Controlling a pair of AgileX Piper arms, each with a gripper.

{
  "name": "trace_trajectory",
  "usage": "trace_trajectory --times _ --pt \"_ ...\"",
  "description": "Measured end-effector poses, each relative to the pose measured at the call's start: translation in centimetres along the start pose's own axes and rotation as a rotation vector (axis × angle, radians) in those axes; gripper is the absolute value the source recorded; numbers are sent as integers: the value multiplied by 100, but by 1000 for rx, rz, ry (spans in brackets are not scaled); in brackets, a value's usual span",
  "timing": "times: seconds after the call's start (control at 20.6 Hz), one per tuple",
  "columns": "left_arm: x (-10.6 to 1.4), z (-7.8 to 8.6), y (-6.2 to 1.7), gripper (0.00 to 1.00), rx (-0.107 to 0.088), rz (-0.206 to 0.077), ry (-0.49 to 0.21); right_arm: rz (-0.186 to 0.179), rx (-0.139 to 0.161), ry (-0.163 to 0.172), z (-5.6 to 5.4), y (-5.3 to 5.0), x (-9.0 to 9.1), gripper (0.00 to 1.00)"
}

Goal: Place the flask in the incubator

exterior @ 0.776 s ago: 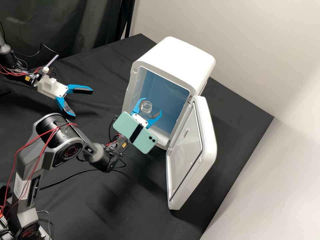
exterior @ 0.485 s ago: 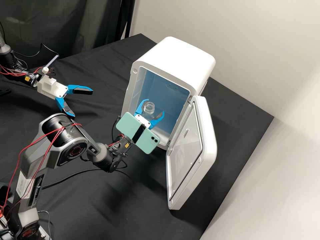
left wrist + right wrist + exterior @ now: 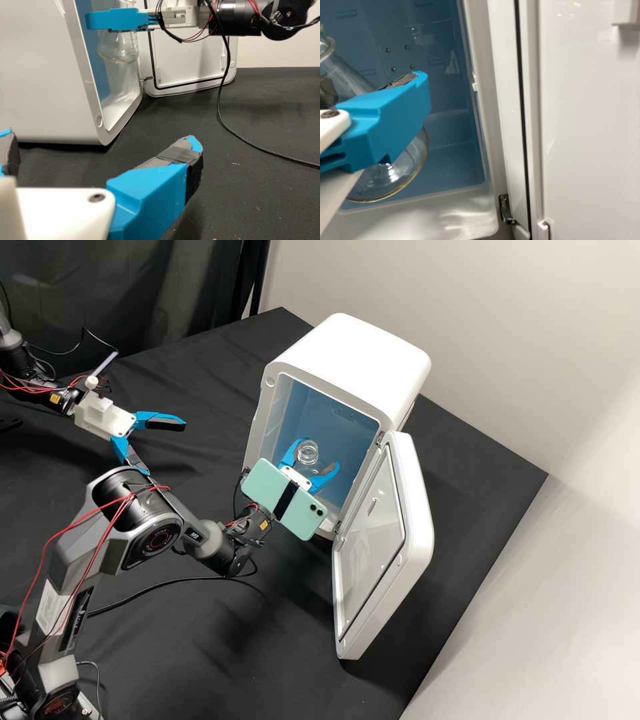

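High view, black bench point(image 3: 200, 640), white wall point(image 3: 500, 320), right tool point(image 3: 310, 463) clamping flask point(image 3: 307, 452), left tool point(image 3: 155, 437) agape

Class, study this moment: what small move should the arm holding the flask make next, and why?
Probably move the flask a little deeper into the incubator, then lower it onto the floor, before opening. The right gripper is shut on the flask's neck inside the open chamber, and the left wrist view shows the flask's base hanging clear above the floor.

Black bench point(image 3: 200, 360) stands against a white wall point(image 3: 500, 320), dark curtain point(image 3: 133, 287) behind.
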Motion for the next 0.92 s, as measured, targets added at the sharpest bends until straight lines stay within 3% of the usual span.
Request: trace_trajectory --times 0.44,0.68,0.78,0.92 --pt "1 -1 -6 100 -1 -2 0 19 -19 15 -27 81 176 0" --pt "8 -7 -35 100 -4 -14 1 38 -21 -1 -27 156 328 0" --pt "8 -7 -35 100 -4 -14 1 39 -13 -22 -8 152 404 0" --pt "8 -7 -35 100 -4 -14 1 9 -7 -39 -34 61 531 0"
